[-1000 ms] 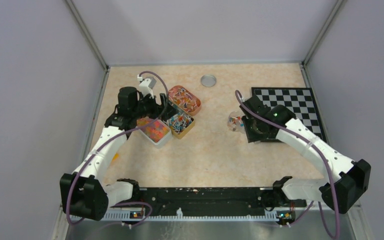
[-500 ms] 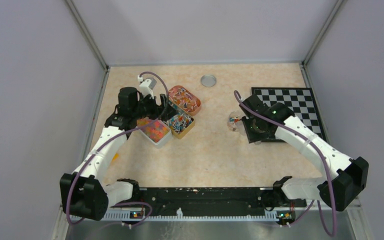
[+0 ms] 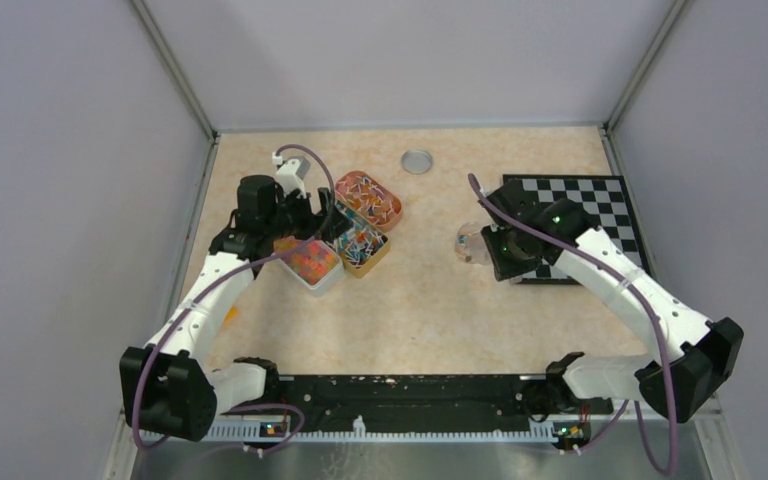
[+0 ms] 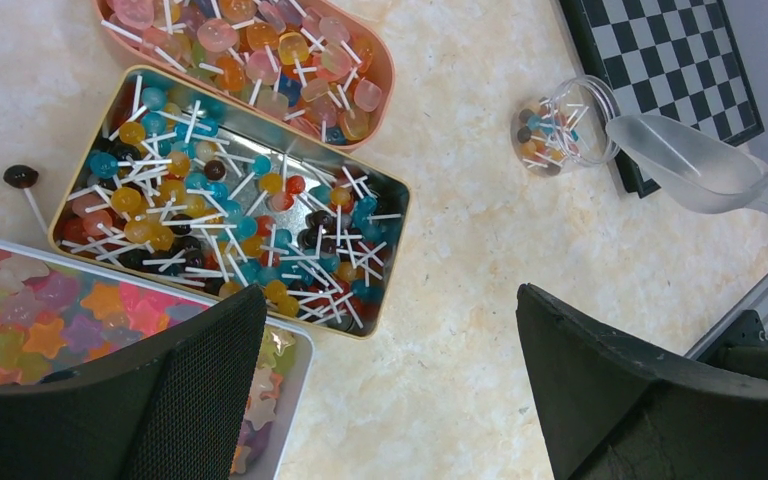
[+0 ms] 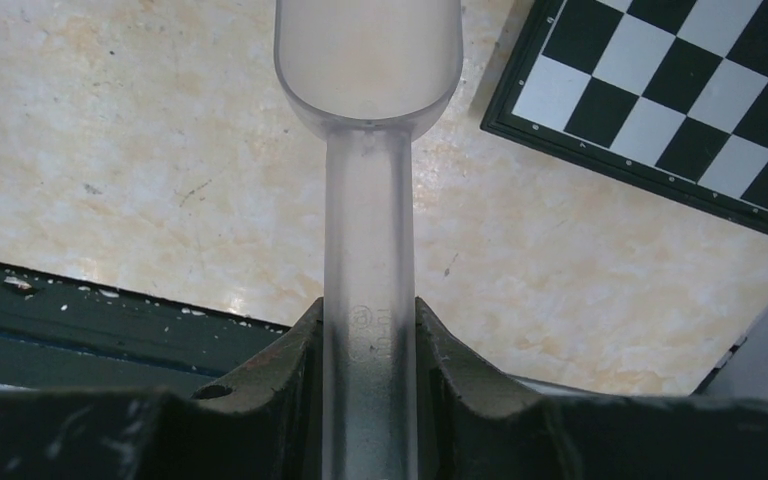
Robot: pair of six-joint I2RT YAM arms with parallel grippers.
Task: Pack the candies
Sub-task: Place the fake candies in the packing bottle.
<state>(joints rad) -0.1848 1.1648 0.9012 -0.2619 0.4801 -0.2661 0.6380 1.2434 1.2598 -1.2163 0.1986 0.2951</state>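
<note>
- While the jar holds only a few candies, most sit in trays at left.
- Right claw clamps an empty scoop; left claw gapes, holding nothing.

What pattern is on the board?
Black-and-white checks on the board, best in the right wrist view.

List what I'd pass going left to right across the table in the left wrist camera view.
loose lollipop → tin of lollipops → small jar → clear scoop. The other two candy containers and the checkerboard overlap these, so they are left out.
</note>
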